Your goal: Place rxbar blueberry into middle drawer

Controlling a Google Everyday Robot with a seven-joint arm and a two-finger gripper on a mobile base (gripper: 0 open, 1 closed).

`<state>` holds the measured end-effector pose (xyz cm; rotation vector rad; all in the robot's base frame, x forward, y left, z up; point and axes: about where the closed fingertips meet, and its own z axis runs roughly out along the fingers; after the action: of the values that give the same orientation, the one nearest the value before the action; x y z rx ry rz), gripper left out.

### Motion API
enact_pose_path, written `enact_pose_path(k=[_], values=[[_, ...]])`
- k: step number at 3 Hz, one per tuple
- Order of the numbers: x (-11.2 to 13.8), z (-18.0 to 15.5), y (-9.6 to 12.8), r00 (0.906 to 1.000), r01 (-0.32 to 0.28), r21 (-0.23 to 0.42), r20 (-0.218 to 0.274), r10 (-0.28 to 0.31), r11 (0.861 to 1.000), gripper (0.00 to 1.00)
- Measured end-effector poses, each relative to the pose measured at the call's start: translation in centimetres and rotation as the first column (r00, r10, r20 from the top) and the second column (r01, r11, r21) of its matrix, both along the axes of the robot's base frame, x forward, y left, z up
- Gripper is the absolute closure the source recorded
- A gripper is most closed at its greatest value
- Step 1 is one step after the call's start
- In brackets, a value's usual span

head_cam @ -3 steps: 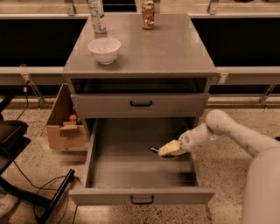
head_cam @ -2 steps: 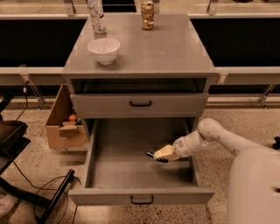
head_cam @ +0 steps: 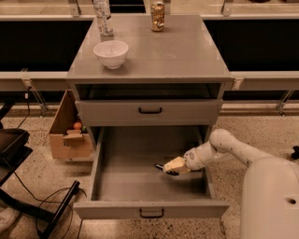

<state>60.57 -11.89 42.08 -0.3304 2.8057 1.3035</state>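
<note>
The middle drawer [head_cam: 131, 184] is pulled wide open at the bottom of the grey cabinet, its flat floor showing. My gripper [head_cam: 167, 168] reaches in from the right and sits low over the right half of the drawer floor. It is opening around the rxbar blueberry [head_cam: 160, 166], of which only a small dark end shows at the gripper's tip, just above or touching the floor. My white arm [head_cam: 224, 147] crosses over the drawer's right wall.
The closed drawer above has a black handle [head_cam: 150, 111]. On the cabinet top stand a white bowl [head_cam: 111, 53], a can [head_cam: 158, 9] and a clear bottle [head_cam: 103, 17]. A cardboard box [head_cam: 70, 135] and black chair legs [head_cam: 28, 205] are at the left.
My gripper has moved lower inside the drawer, carrying the bar with it. The drawer and the things on top have not moved.
</note>
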Motion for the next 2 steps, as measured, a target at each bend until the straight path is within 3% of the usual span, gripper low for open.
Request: enact_pose_path(k=[2], values=[[0.0,0.0,0.01,1.0,0.0,0.0,0.0,0.0,1.0,0.16]])
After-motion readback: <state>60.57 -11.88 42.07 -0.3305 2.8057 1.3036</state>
